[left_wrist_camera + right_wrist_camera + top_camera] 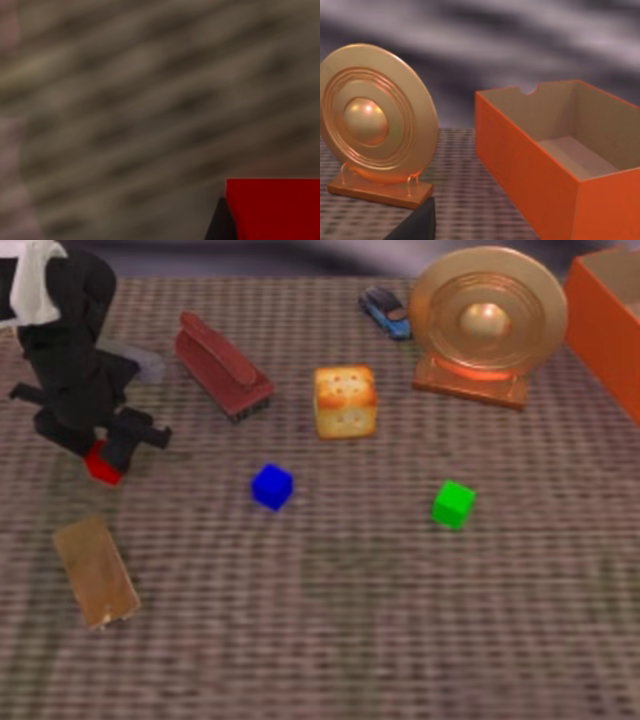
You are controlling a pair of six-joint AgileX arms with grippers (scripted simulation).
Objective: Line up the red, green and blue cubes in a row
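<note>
The red cube (101, 464) sits at the table's left, and my left gripper (106, 452) stands over it, shut on it. In the left wrist view the red cube (272, 210) fills the corner with one dark finger (220, 224) pressed against its side. Near the middle, the blue cube (272, 486) rests alone on the mat. The green cube (453, 504) stands alone right of centre. My right gripper (462, 234) is outside the top view, parked at the far right; it is open, with one finger (420, 225) showing and nothing held.
A tan toast-like block (346, 400) stands behind the blue cube. A red brush (224, 364), a blue toy car (385, 311), a gold disc on a stand (487, 320), an orange open box (610, 325) and a flat brown slab (96, 572) lie around.
</note>
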